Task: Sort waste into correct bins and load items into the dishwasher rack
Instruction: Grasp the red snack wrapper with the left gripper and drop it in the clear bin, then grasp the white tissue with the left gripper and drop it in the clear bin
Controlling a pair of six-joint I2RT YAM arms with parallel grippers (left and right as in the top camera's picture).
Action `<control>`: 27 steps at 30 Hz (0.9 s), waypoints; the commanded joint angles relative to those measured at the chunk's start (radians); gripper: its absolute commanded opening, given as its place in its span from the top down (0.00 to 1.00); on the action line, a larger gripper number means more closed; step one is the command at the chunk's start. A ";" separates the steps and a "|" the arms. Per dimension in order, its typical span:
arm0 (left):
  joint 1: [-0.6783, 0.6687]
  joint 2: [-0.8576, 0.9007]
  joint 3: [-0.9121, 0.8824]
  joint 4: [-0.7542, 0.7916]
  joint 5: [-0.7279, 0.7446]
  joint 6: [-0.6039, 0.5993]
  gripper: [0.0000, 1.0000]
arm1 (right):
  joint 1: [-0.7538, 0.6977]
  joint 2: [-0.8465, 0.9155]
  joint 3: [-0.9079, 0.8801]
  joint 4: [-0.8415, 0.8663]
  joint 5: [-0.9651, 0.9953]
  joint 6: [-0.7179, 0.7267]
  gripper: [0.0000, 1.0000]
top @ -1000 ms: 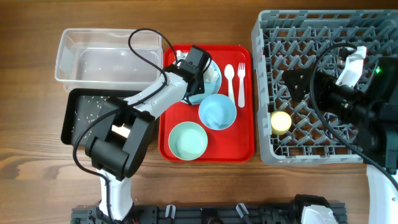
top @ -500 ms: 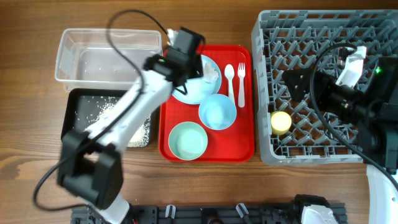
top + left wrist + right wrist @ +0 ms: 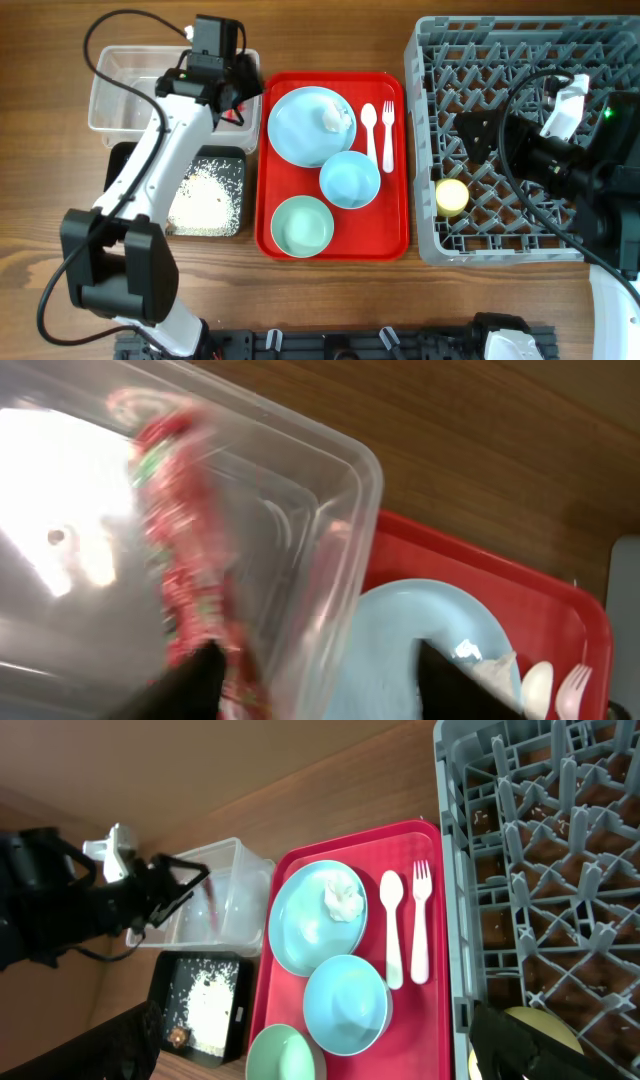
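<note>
Red wrapper [image 3: 186,565] (blurred) over clear tub [image 3: 368,478]

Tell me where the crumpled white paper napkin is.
Overhead view: the crumpled white paper napkin sits on the light blue round plate on the red tray, just left of the white plastic spoon.

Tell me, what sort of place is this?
Likely a lab staged as a canteen cleanup station: a grey dishwasher rack, a red serving tray, a clear waste tub.

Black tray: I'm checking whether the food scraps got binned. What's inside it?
Whitish rice-like scraps lie piled in the black tray. The left arm crosses over its left half, so whatever is there is hidden.
</note>
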 commanded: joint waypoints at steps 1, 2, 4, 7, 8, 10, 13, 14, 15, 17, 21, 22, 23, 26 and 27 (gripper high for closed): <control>-0.062 0.012 -0.004 0.016 0.027 0.044 0.20 | -0.003 0.002 0.009 0.001 0.009 0.004 0.00; -0.084 0.019 -0.004 0.020 0.027 0.053 0.20 | -0.003 0.002 0.009 0.001 0.009 0.004 0.00; -0.124 0.036 -0.004 0.043 0.027 0.056 0.21 | -0.003 0.002 0.009 0.001 0.010 0.004 0.00; -0.200 0.079 -0.004 0.108 0.027 0.095 0.21 | -0.003 0.003 0.009 0.002 0.010 0.004 0.00; -0.224 0.097 -0.004 0.132 0.027 0.117 0.20 | -0.003 0.004 0.009 0.002 0.010 0.004 0.00; -0.270 0.143 -0.004 0.182 0.022 0.141 0.20 | -0.003 0.006 0.009 0.001 0.010 0.004 0.00; -0.310 0.213 -0.004 0.234 0.014 0.138 0.21 | -0.003 0.006 0.009 -0.002 0.010 0.003 0.00; -0.316 0.229 -0.004 0.241 0.014 0.137 0.23 | -0.003 0.006 0.009 -0.002 0.010 0.004 0.00; -0.325 0.253 -0.004 0.251 0.014 0.136 0.24 | -0.003 0.006 0.009 -0.002 0.010 0.003 0.00; -0.333 0.282 -0.004 0.261 0.016 0.134 0.26 | -0.003 0.006 0.009 -0.002 0.010 0.004 0.00; -0.337 0.337 -0.004 0.274 0.013 0.134 0.32 | -0.003 0.006 0.009 -0.003 0.009 0.005 0.00; -0.336 0.352 -0.004 0.273 0.013 0.134 0.35 | -0.003 0.006 0.009 -0.003 0.009 0.005 0.00; -0.336 0.361 -0.004 0.272 0.013 0.134 0.38 | -0.003 0.006 0.009 -0.003 0.009 0.005 0.00; -0.336 0.375 -0.003 0.261 0.013 0.134 0.71 | -0.003 0.006 0.009 -0.004 0.009 0.005 0.00; -0.336 0.367 -0.002 0.255 0.013 0.131 0.80 | -0.003 0.006 0.009 -0.005 0.009 0.005 0.00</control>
